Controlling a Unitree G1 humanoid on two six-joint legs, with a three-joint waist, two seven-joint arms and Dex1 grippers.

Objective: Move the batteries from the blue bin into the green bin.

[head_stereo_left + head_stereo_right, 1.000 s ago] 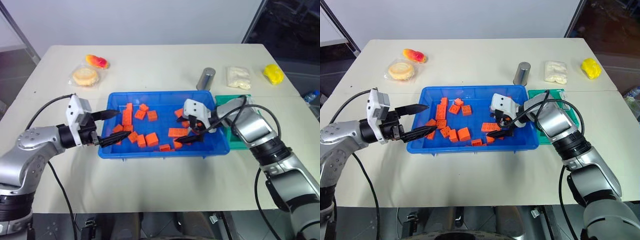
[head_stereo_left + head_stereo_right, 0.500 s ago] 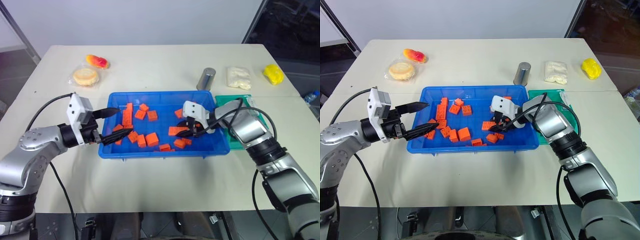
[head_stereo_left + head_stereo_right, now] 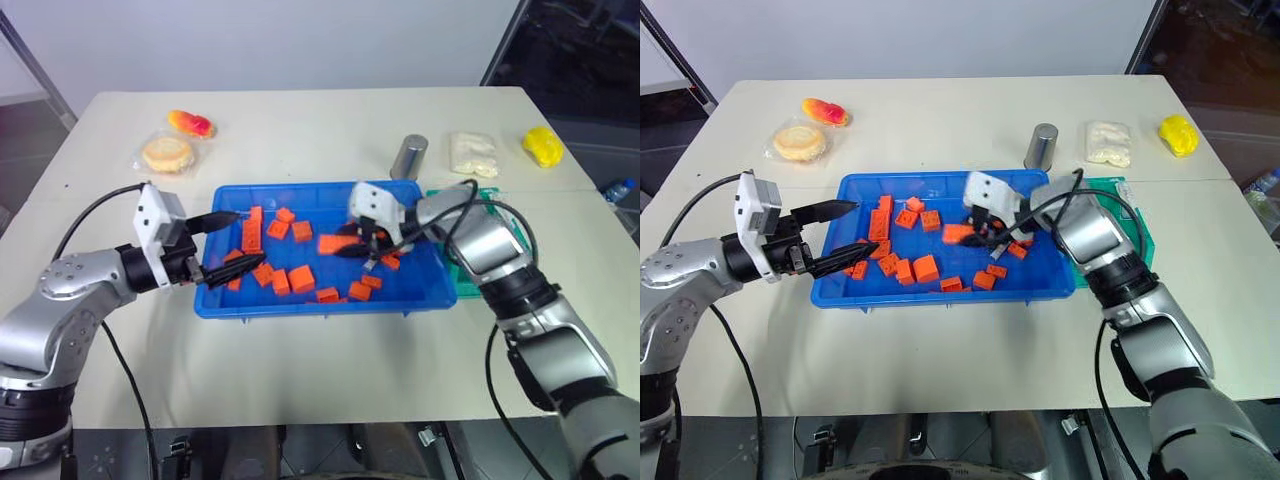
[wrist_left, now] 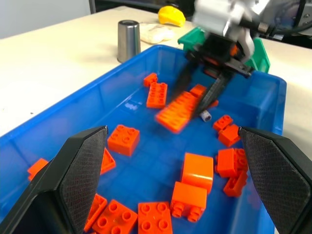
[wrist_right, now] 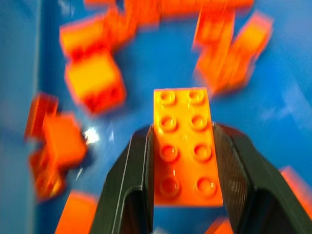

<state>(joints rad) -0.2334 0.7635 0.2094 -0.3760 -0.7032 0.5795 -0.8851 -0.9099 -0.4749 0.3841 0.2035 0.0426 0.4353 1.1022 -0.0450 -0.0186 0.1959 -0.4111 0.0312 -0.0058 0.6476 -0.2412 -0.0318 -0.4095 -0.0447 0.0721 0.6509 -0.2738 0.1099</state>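
Observation:
The blue bin [image 3: 300, 306] sits mid-table, holding several loose orange blocks [image 3: 301, 278]. My right gripper [image 3: 352, 250] hangs over the bin's right half, shut on a long orange block [image 5: 184, 146] held clear of the bin floor. In the left wrist view one battery [image 4: 205, 115], a tiny silvery cylinder, lies on the blue floor just beneath that gripper's fingertips. My left gripper [image 3: 248, 240] is open at the bin's left end, fingers spread over the blocks and holding nothing. The green bin [image 3: 1143, 238] stands against the blue bin's right side, mostly hidden by my right arm.
Behind the bins stand a grey metal can [image 3: 410, 157], a white packet [image 3: 474, 153] and a yellow object [image 3: 543, 146]. A wrapped bun [image 3: 167, 153] and an orange-red item [image 3: 190, 123] lie at the far left. A bottle [image 3: 618, 190] shows past the table's right edge.
My right gripper went from open to shut on the long orange block, then lifted it up and leftward over the bin. The left arm stayed put.

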